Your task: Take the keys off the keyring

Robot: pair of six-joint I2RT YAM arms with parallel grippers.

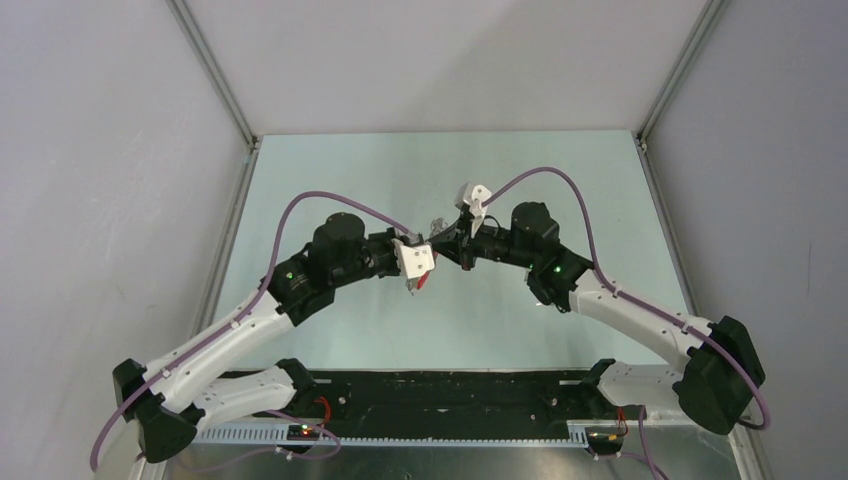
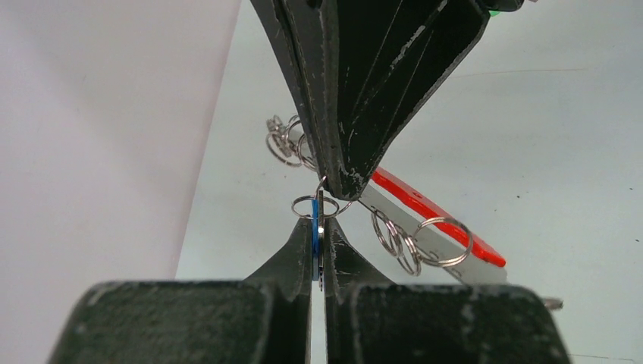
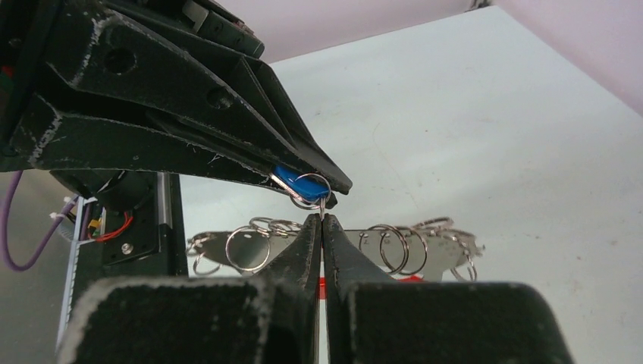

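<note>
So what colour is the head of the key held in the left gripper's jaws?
Blue. The key head shows best in the right wrist view.

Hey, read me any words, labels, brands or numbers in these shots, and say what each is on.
None can be read.
The red band of the keyring shows no print.
The blue key, pinched in the left gripper, is seen edge-on.
The split ring in the right gripper is bare wire.
The grippers' fingers carry only scratches.
The small boards by the arm bases are too small to read.
</note>
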